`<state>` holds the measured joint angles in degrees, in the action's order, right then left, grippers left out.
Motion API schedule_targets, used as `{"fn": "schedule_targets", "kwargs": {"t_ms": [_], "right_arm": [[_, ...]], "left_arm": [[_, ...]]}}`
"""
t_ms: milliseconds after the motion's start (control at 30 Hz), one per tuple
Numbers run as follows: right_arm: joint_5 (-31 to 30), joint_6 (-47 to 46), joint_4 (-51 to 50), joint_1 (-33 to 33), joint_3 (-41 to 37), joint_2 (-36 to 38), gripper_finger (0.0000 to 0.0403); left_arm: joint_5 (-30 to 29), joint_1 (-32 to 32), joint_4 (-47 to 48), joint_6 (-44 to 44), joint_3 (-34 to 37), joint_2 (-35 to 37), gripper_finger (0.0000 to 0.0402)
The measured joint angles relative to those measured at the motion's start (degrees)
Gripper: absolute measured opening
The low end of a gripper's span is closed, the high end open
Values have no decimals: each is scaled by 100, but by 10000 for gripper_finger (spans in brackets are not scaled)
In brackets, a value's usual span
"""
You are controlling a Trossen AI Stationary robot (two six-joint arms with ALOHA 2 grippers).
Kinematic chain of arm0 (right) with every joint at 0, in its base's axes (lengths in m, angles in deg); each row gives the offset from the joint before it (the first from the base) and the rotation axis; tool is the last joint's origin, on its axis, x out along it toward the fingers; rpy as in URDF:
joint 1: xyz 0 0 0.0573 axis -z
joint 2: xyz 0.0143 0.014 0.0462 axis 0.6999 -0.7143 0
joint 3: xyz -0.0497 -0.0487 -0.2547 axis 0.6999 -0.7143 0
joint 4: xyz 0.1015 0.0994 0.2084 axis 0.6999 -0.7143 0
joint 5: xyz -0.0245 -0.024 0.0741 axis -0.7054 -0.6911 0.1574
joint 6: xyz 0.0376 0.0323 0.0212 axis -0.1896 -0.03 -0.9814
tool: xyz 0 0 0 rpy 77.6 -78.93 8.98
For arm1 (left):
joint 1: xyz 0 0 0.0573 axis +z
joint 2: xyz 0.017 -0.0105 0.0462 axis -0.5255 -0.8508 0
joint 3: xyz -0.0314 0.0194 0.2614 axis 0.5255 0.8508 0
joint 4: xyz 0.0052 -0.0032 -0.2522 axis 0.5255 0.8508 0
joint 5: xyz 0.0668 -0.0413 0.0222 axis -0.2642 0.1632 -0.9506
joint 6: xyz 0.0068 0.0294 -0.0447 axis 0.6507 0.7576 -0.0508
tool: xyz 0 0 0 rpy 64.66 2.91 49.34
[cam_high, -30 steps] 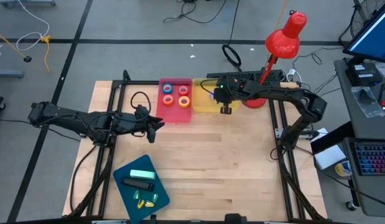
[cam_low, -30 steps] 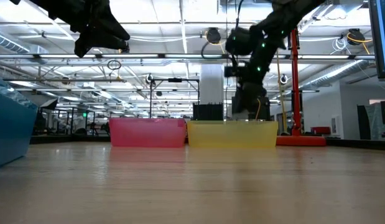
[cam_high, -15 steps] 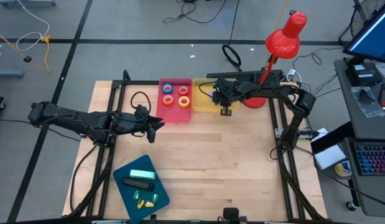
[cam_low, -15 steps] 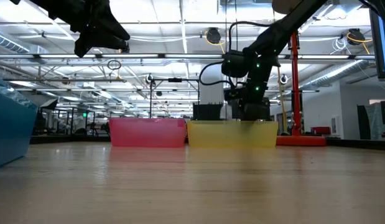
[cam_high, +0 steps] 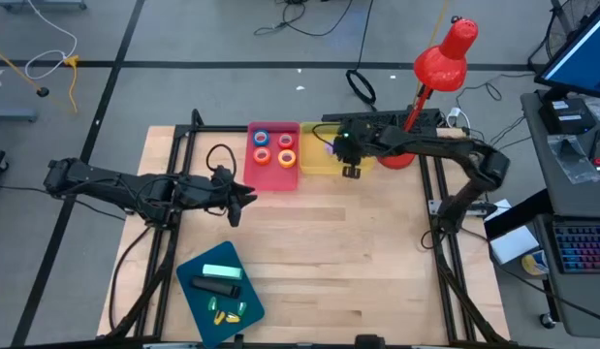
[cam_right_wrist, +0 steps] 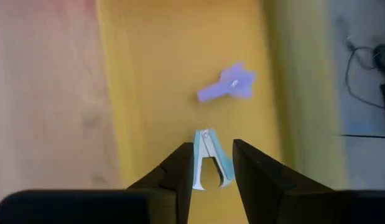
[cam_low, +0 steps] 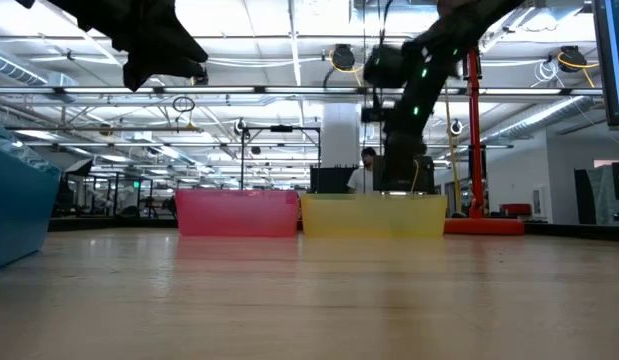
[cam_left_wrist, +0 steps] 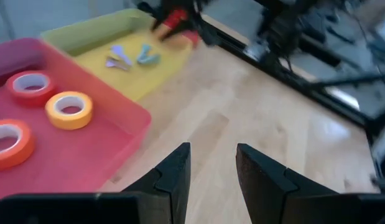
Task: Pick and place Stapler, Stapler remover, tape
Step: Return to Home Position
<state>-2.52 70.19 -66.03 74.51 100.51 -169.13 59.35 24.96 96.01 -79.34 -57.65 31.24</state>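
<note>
My right gripper (cam_high: pixel 350 173) hangs open over the yellow tray (cam_high: pixel 314 167), fingers slanting down. A light-blue staple remover (cam_right_wrist: pixel 208 158) lies on the tray floor and shows in the gap between the fingers; a purple one (cam_right_wrist: pixel 228 85) lies beside it. Both also show in the left wrist view, blue (cam_left_wrist: pixel 147 57) and purple (cam_left_wrist: pixel 117 57). Several tape rolls (cam_high: pixel 273 147) lie flat in the pink tray (cam_high: pixel 261 179). A black stapler (cam_high: pixel 215 287), a mint one (cam_high: pixel 222 272) and small removers (cam_high: pixel 225 310) lie in the blue tray (cam_high: pixel 188 269). My left gripper (cam_high: pixel 239 199) waits open, raised left of the pink tray.
A red desk lamp (cam_high: pixel 445 58) stands at the far right corner, its base just right of the yellow tray. Black frame rails (cam_high: pixel 173 165) run along the table's left and right sides. Bare wood (cam_high: pixel 348 262) spans the middle and near right.
My right gripper dipped into the yellow tray half a second ago and has risen again to about its earlier height above it. The left arm has kept still.
</note>
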Motion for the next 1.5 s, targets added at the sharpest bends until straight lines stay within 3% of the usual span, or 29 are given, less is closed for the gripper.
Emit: {"fn": "schedule_targets", "kwargs": {"t_ms": [133,333,567,833,967,1167,1367,1500], "right_arm": [[94,-550,-241,-197,7,821,103],[987,-1420,-472,-333,-229,2113,90],[1202,-2228,-44,-359,-1330,3585,86],[1202,-3444,470,-359,-2778,5101,86],[1205,-4244,768,-359,-3370,5713,86],[1232,-4656,1252,-359,-4088,6512,86],[2251,-4749,1658,-358,-4472,7241,85],[2388,-5057,1666,-359,-4747,7617,85]], "left_arm": [[456,0,17,639,0,73,129],[468,0,123,742,293,573,129],[885,-68,-854,1150,1498,1771,129],[1331,-68,-992,1370,2428,3189,129],[1538,-68,-979,1485,2760,3747,129],[1698,-68,-982,1443,3142,4409,129],[1980,-68,-987,1592,3312,4788,129],[1989,-68,-984,1596,3446,4966,129]]}}
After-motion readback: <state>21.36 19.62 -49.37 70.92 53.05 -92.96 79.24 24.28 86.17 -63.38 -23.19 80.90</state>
